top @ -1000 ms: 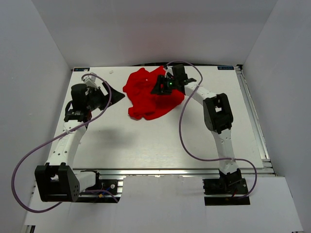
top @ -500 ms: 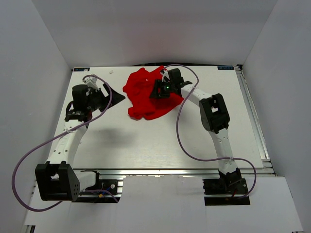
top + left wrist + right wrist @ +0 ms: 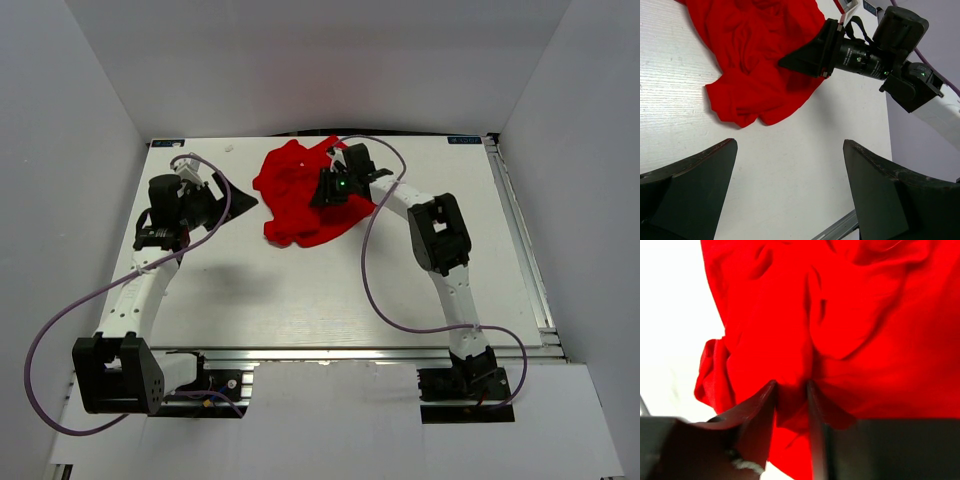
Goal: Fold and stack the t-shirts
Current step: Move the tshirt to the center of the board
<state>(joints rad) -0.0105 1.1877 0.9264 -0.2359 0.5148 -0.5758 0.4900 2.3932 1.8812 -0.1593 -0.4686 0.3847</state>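
Robot lab (white-walled bench enclosure [image 3: 300, 70])

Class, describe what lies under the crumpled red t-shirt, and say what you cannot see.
The red t-shirt lies on the white table, which shows beside it. The right tool pinches a fold from above. Anything beneath the cloth is covered.

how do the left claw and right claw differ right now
The left claw is spread wide; the right claw is nearly closed. The left claw holds nothing and hangs over the table, clear of the t-shirt; the right claw pinches a fold of it. Both have dark fingers.
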